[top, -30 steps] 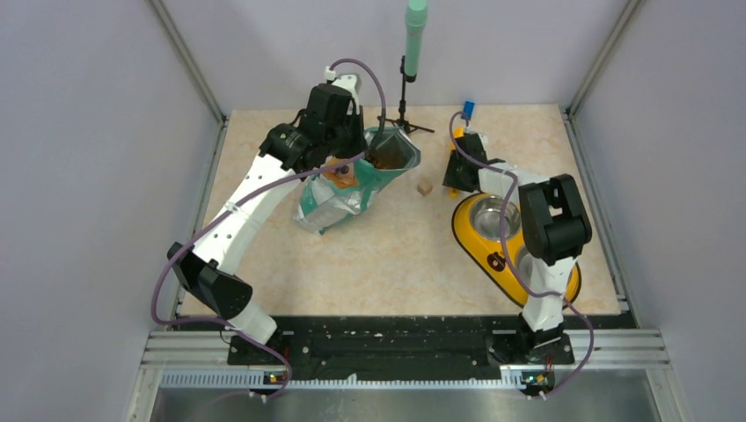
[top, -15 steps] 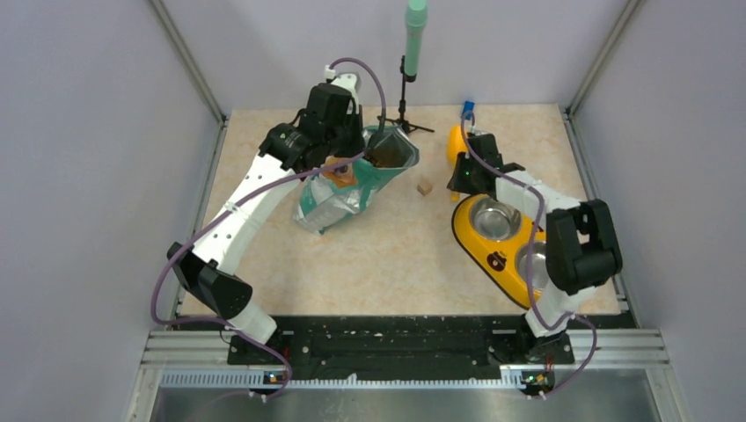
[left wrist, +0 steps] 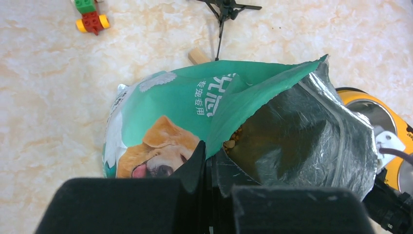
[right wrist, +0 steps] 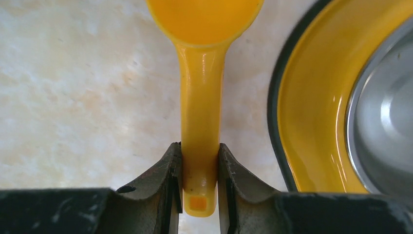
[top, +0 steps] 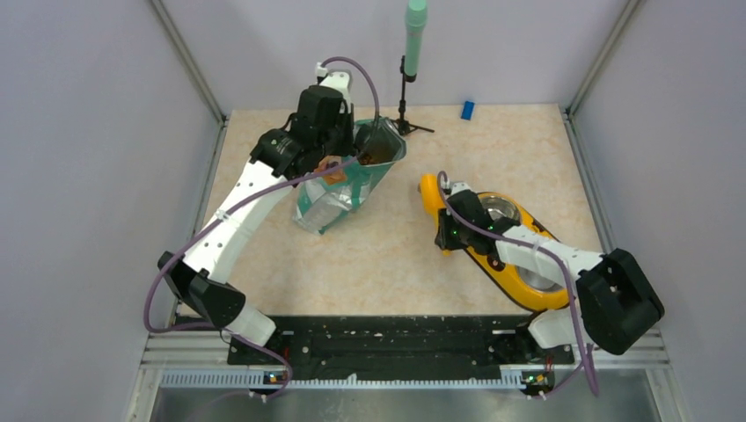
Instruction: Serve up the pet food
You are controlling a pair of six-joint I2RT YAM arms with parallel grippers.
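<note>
Toward the back of the bench (top: pixel 387 255), pinching the torn rim of the teal dog-food pouch (left wrist: pixel 185 102) with the left hand (left wrist: pixel 208 156), pressed together on the foil, showing brown kibble (left wrist: pixel 233 141) inside the gaping mouth. Right of that, clamping the yellow scoop (right wrist: pixel 200 97) by its handle in the right hand (right wrist: pixel 199 161), just beside the yellow double-bowl feeder (right wrist: pixel 311 122).

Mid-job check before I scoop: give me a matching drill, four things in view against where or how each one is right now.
Things:
1. pouch
2. scoop
3. blue block
4. feeder

States:
A. far back, touching nothing
B. handle clamped in the right gripper
C. rim pinched by the left gripper, mouth open
D. lies flat, just right of the scoop

Pairs: 1-C, 2-B, 3-A, 4-D
</note>
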